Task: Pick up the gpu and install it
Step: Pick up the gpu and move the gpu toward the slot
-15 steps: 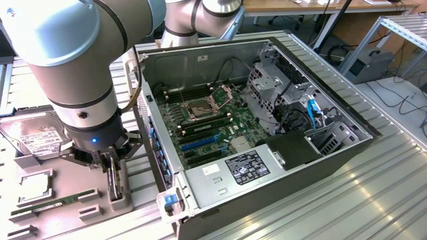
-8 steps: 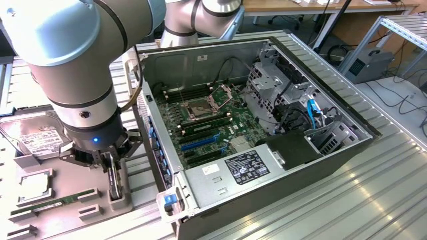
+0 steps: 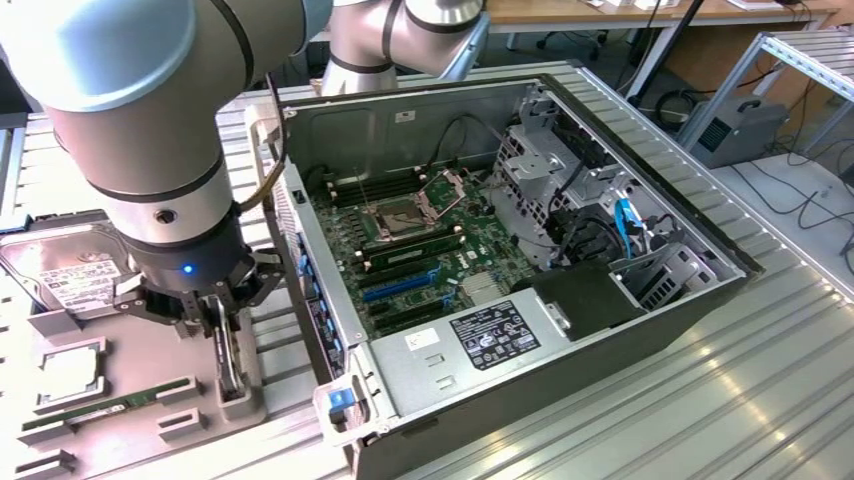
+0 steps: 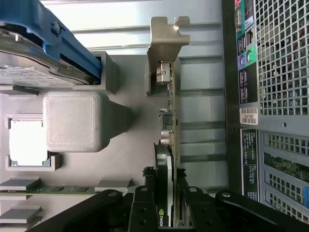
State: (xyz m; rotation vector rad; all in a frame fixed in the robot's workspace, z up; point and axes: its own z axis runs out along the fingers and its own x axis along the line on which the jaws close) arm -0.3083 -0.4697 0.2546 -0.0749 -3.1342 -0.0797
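Wrist view: tool (image 4: 165,189) in a narrow pinch on the edge-standing gpu (image 4: 172,108), beside the computer case (image 4: 275,96).

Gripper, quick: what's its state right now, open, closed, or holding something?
Gripper: closed on the gpu, with a finger on each side of the card, which stands on edge.

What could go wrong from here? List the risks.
1. The gripper clasps the gpu, which stands on edge in the grey tray. Held only by its flat faces, it could tilt or slip.
2. The computer case stands close beside the card, so its bracket could catch the case wall.
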